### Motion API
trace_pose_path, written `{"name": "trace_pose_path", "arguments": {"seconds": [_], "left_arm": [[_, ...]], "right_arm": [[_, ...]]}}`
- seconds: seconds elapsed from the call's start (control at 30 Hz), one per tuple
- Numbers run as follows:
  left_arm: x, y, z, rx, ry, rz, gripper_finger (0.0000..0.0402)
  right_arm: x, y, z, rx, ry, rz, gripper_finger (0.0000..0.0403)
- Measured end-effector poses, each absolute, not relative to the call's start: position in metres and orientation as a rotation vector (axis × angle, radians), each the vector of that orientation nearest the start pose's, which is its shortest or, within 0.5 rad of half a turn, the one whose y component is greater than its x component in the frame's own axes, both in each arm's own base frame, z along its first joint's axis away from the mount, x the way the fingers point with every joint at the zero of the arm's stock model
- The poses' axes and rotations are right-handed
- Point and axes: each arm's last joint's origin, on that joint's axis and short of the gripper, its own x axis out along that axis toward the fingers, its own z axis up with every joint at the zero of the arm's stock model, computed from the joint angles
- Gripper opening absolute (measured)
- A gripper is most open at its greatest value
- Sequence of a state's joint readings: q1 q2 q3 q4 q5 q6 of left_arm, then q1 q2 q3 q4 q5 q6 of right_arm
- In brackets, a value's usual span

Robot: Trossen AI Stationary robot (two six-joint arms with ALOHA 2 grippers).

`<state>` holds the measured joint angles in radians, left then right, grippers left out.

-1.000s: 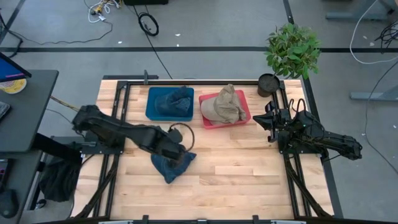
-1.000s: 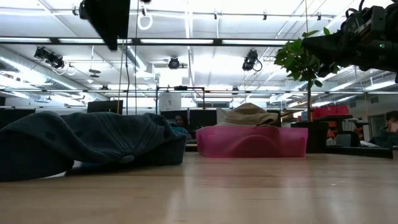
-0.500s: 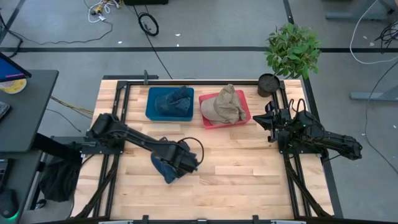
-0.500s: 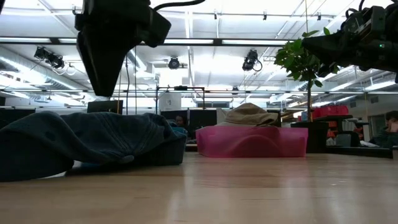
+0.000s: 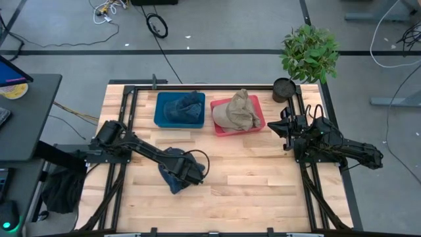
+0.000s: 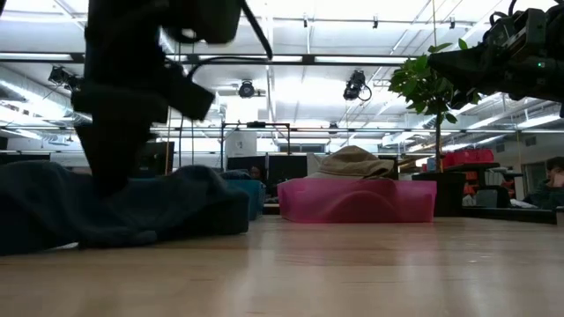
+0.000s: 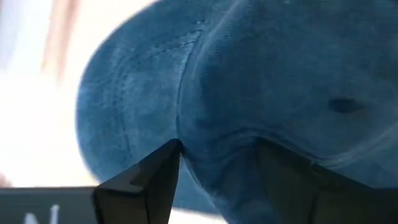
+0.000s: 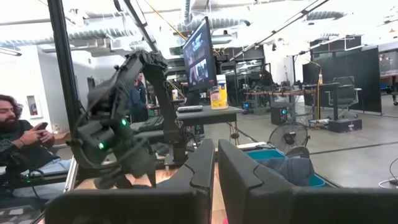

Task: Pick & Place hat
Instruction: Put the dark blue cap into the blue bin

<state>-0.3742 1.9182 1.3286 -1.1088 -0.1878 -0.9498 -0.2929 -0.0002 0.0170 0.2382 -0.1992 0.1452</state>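
My left gripper (image 5: 189, 172) is down on the blue hat (image 5: 175, 175), which lies loose on the tabletop (image 5: 263, 184) toward the left side, in front of the blue bin (image 5: 165, 115). In the left wrist view my fingers (image 7: 140, 186) stand apart, one on each side of a raised fold of the hat's crown (image 7: 280, 93), not yet clamped on it. The hat is soft cloth, light and floppy; it sags and creases under me, so I judge it will drape and swing when lifted, and it will not break. The brim looks stiffer and flatter, harder to pinch off the wood. The bunched crown fold is the better hold: thick enough to bite and unlikely to slip. My right gripper (image 5: 287, 128) waits near the right edge, fingers (image 8: 199, 168) together, holding nothing.
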Motion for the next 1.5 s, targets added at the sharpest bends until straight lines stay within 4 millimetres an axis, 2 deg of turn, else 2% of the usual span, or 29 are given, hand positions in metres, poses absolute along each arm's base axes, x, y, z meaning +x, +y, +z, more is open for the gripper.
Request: {"name": "trace_pose_path", "arguments": {"seconds": [0.1, 0.23, 0.33, 0.43, 0.5, 0.73, 1.0, 1.27, 1.5], "left_arm": [[0.313, -0.114, 0.155, -0.282, 1.478, 0.577, 0.0206], [0.308, -0.110, 0.147, -0.280, 1.501, 0.561, 0.0175], [0.306, -0.110, 0.149, -0.261, 1.552, 0.530, 0.0117], [0.306, -0.112, 0.154, -0.222, 1.589, 0.497, 0.0039], [0.307, -0.113, 0.159, -0.214, 1.607, 0.476, 0.0018], [0.310, -0.105, 0.176, -0.185, 1.647, 0.500, 0.0014], [0.309, -0.078, 0.218, -0.350, 1.473, 0.612, 0.0014], [0.295, -0.031, 0.263, -0.509, 1.249, 0.779, 0.0014], [0.285, 0.023, 0.284, -0.662, 1.124, 0.902, 0.0014]], "right_arm": [[0.091, -0.021, 0.192, 0.082, -0.254, -0.075, 0.0027], [0.091, -0.021, 0.192, 0.082, -0.254, -0.075, 0.0027], [0.091, -0.021, 0.192, 0.082, -0.254, -0.076, 0.0027], [0.091, -0.021, 0.192, 0.082, -0.254, -0.075, 0.0027], [0.091, -0.021, 0.192, 0.082, -0.254, -0.075, 0.0027], [0.091, -0.021, 0.192, 0.082, -0.254, -0.075, 0.0027], [0.091, -0.021, 0.192, 0.082, -0.254, -0.074, 0.0027], [0.091, -0.021, 0.192, 0.082, -0.254, -0.075, 0.0027], [0.091, -0.021, 0.192, 0.082, -0.254, -0.075, 0.0027]]}}
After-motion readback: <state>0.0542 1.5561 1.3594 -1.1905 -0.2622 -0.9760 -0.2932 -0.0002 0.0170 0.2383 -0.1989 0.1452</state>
